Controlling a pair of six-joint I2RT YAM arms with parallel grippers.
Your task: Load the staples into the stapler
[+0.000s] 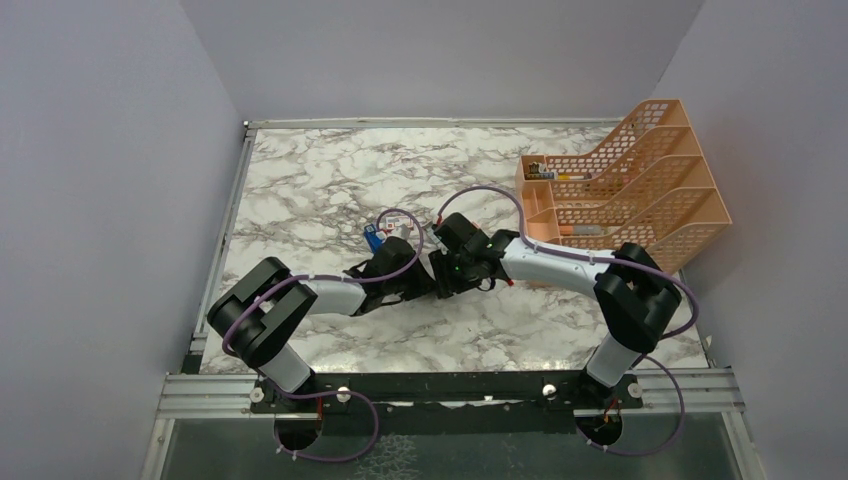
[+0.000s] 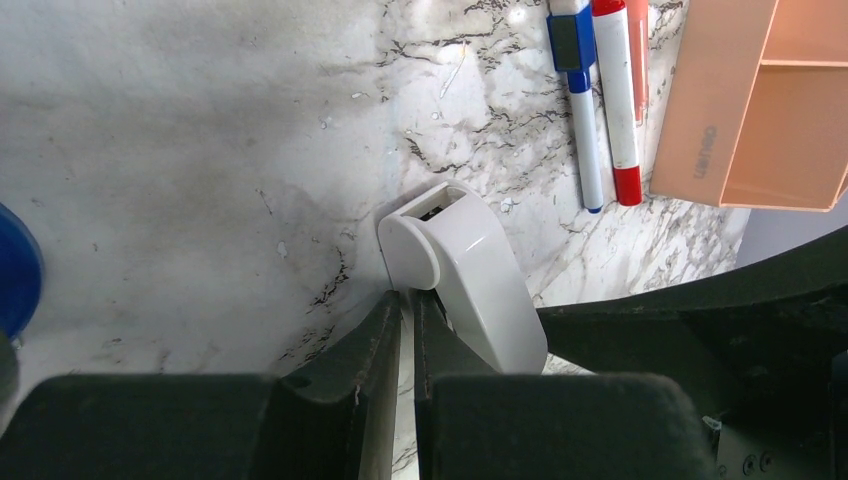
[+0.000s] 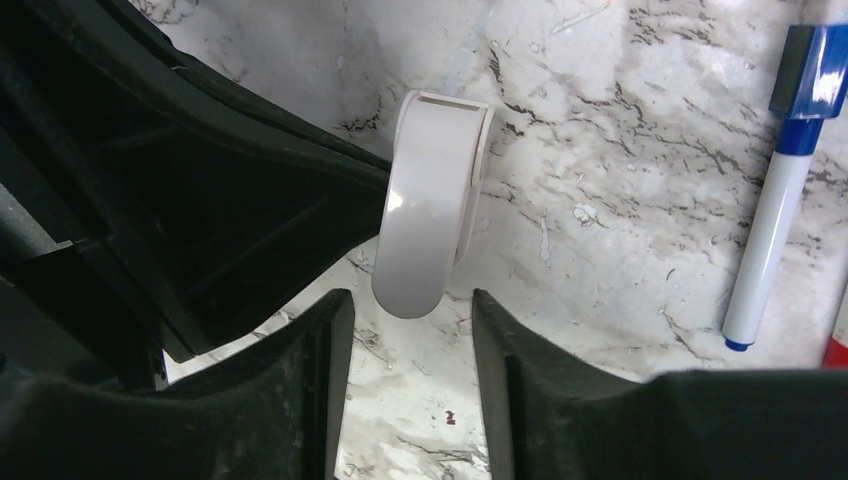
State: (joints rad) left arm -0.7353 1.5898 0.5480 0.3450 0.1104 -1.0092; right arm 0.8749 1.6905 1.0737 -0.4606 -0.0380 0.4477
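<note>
Up close, the right gripper (image 3: 410, 298) straddles a white piece (image 3: 430, 190) hidden overhead.

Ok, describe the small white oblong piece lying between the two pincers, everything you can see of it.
The white oblong piece looks like smooth, glossy plastic. It is rounded at its near end, with a narrow slot across its far end and a seam down one side. It lies on the marble table, apart from a blue-capped pen. The left pincer, nearly closed, meets its side; whether it pinches an edge is unclear. The open right pincer straddles its near end, fingers clear of it.
</note>
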